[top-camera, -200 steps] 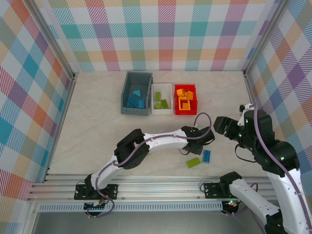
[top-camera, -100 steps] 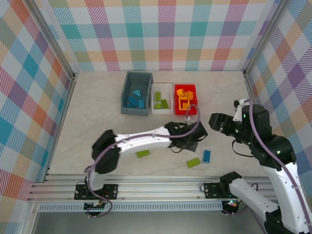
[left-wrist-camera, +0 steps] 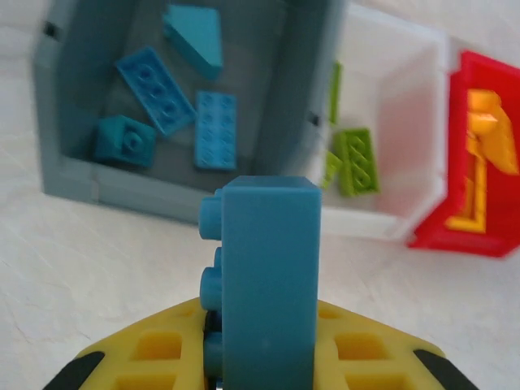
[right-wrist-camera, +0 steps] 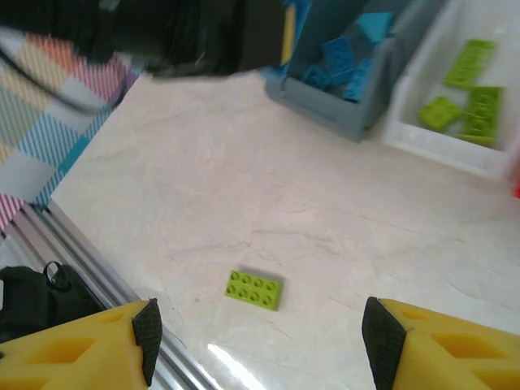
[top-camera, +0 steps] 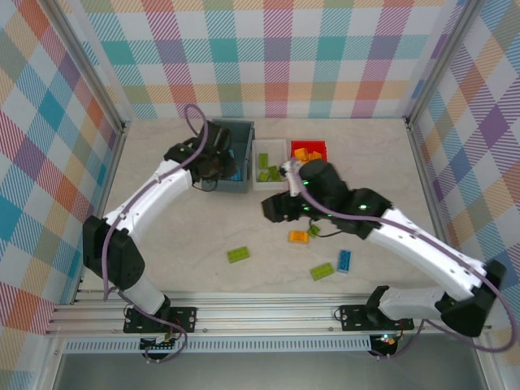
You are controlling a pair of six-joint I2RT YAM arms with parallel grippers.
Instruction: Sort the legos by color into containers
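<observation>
The left arm [top-camera: 150, 195] and right arm [top-camera: 422, 248] are white shells with black joints, each trailed by a mauve cable [top-camera: 187, 115]. Their black bases [top-camera: 158, 318] are bolted on the aluminium rail [top-camera: 268, 309]. The left gripper [left-wrist-camera: 264, 325] and right gripper [right-wrist-camera: 262, 337] have yellow, hollow-celled fingers [right-wrist-camera: 73, 349] with black tips.

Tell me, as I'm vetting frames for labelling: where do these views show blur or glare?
Left wrist: the held blue brick sits close to the lens and looks soft, and the red bin behind is blurred. Right wrist: the left arm is smeared, the green brick sharp, with a glare streak on the table. Top external: evenly lit, crisp.
</observation>
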